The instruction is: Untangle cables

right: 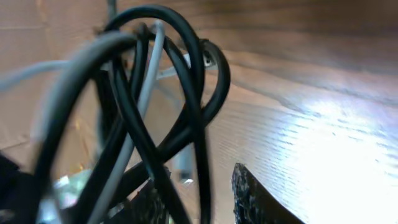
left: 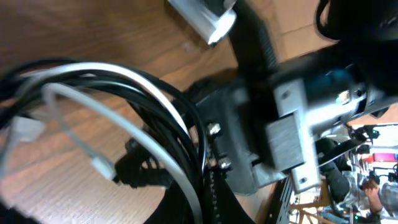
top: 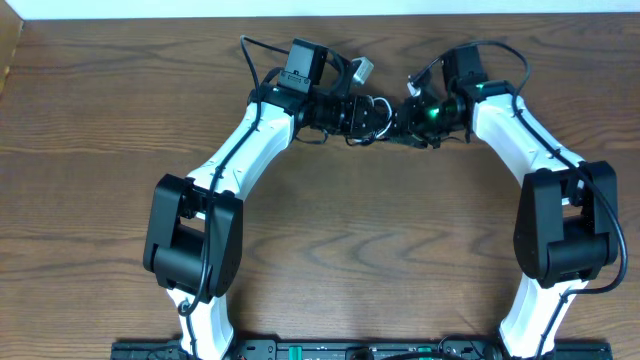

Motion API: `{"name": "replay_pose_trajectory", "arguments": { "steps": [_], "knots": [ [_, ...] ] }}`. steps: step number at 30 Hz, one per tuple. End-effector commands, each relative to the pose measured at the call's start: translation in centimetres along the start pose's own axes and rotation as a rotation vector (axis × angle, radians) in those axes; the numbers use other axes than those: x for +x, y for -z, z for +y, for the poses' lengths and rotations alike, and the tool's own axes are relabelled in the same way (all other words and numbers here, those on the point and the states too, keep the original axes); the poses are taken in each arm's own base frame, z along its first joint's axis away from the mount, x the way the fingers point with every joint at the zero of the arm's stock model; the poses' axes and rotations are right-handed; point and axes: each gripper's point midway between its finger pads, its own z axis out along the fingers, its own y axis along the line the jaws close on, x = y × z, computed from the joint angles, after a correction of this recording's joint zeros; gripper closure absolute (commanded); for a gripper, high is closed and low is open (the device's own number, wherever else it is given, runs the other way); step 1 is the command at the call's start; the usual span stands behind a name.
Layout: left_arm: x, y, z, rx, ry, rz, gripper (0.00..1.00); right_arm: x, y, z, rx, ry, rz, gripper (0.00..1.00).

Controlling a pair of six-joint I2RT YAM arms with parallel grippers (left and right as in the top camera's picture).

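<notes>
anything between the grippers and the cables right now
Nothing visible. The left gripper and right gripper meet at the black cable and white cable, which loop close before both wrist cameras; whether either grips one is unclear.

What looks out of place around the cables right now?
The thin black cord and thin white cord are wound through each other in a tight snarl between the left gripper and right gripper. No damage shows.

Setting: robotics lab or workshop. Evidence: left arm [top: 232, 165] and right arm [top: 528, 135] mounted at the edge of a wood-grain table [top: 380, 250]; base rail [top: 300, 350] with lit electronics; blurred, equipment-crowded room background [left: 367, 171].
</notes>
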Motion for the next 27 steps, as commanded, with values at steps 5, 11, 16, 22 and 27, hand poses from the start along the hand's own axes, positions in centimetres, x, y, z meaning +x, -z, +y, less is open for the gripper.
{"name": "replay_pose_trajectory", "arguments": {
  "steps": [5, 11, 16, 22, 27],
  "knots": [
    [-2.8, 3.0, 0.6, 0.058, 0.048, -0.086, 0.92, -0.3, 1.6, -4.2, 0.247, -0.059, -0.063, 0.75],
    [-4.0, 5.8, 2.7, 0.044, 0.082, -0.14, 0.92, -1.5, 3.3, -7.1, 0.348, -0.098, -0.121, 0.75],
    [-4.7, 7.7, 4.4, 0.023, 0.105, -0.181, 0.92, -1.8, 5.0, -9.7, 0.454, -0.141, -0.152, 0.75],
    [-5.1, 8.7, 5.2, 0.012, 0.117, -0.203, 0.92, -1.4, 6.6, -12.2, 0.567, -0.167, -0.155, 0.74],
    [-4.9, 8.2, 4.7, 0.025, 0.111, -0.19, 0.92, -1.9, 5.7, -10.4, 0.45, -0.028, -0.12, 0.72]
  ]
}}
